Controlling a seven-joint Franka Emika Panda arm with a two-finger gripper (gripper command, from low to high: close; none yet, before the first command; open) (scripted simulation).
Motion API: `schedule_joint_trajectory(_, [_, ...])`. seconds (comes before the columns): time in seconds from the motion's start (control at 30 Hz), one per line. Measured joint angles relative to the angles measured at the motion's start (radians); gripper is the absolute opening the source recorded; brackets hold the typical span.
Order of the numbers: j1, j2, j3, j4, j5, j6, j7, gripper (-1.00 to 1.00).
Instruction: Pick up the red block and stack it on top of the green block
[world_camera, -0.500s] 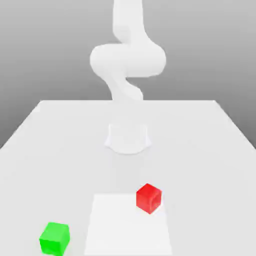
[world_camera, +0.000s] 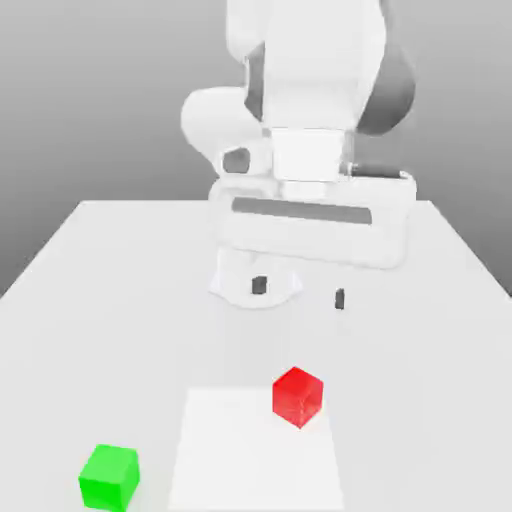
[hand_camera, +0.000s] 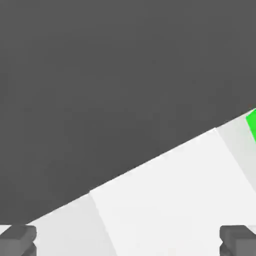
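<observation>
The red block (world_camera: 298, 396) rests on the white table (world_camera: 120, 290), at the far right corner of a brighter square patch (world_camera: 255, 455). The green block (world_camera: 109, 477) sits near the front edge toward the exterior view's left, apart from the red one; a sliver of the green block (hand_camera: 252, 124) shows at the rim of the hand view. My gripper (world_camera: 299, 291) hangs open well above the table, behind and above the red block, its two dark fingertips (world_camera: 260, 285) spread wide with nothing between them. The same fingertips (hand_camera: 239, 239) appear in the hand view.
The arm's round white base (world_camera: 256, 285) stands on the table behind the blocks. The table's front edge (hand_camera: 150, 159) shows against a dark floor in the hand view.
The hand has swung into the exterior view, now hanging above the table's middle where before only the upper arm showed. Both blocks stay where they were.
</observation>
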Motion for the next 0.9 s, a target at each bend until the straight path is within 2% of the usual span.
schedule_joint_trajectory(0.1, [0.0,0.148,0.02,-0.073,-0.002,0.106,0.129,0.0])
schedule_joint_trajectory(0.2, [0.002,0.248,0.001,-0.074,-0.079,0.185,0.209,0.0])
schedule_joint_trajectory(0.37, [0.094,0.394,-0.133,-0.055,-0.24,0.304,0.327,0.0])
schedule_joint_trajectory(0.4, [0.116,0.419,-0.161,-0.052,-0.262,0.325,0.344,-1.0])
schedule_joint_trajectory(0.63, [0.123,0.423,-0.168,-0.051,-0.267,0.33,0.348,-1.0])
schedule_joint_trajectory(0.8, [0.073,0.298,-0.079,-0.069,-0.12,0.228,0.243,-1.0])
schedule_joint_trajectory(0.9, [0.085,0.215,-0.068,-0.082,-0.041,0.158,0.186,-1.0])
